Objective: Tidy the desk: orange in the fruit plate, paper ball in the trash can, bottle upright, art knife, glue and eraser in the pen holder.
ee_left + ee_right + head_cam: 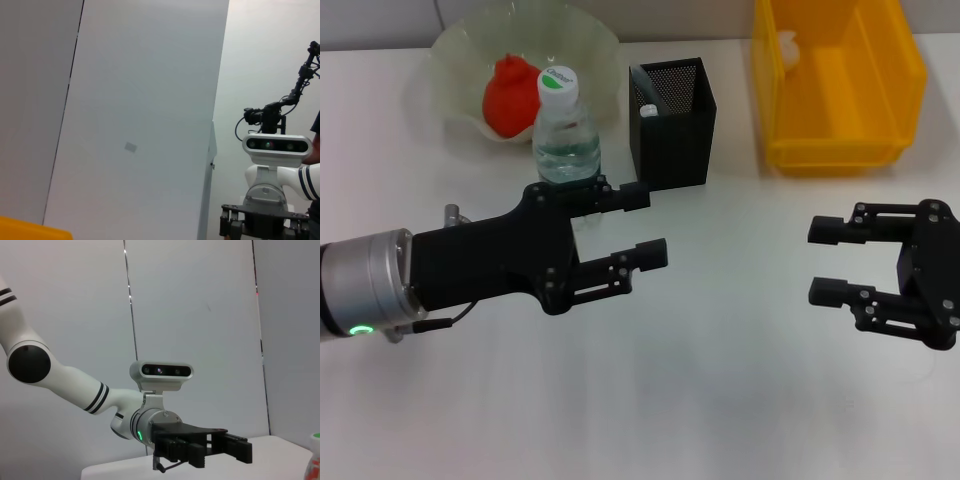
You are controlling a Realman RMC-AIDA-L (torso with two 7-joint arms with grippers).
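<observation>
Most jobs looked finished: orange (pixel 508 95) in fruit plate (pixel 455 50), bottle (pixel 565 125) upright, paper ball (pixel 788 48) binned; I held left gripper (pixel 645 225) and right gripper (pixel 828 261) open, empty.

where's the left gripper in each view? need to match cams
Head: left gripper left of centre, open, fingers pointing toward the right gripper, just in front of the bottle.
Left wrist: own gripper not in it; the dark one at the bottom is the right gripper.
Right wrist: left gripper at bottom centre, facing the camera.
Shared landmark: bottle cap, also in head view.
</observation>
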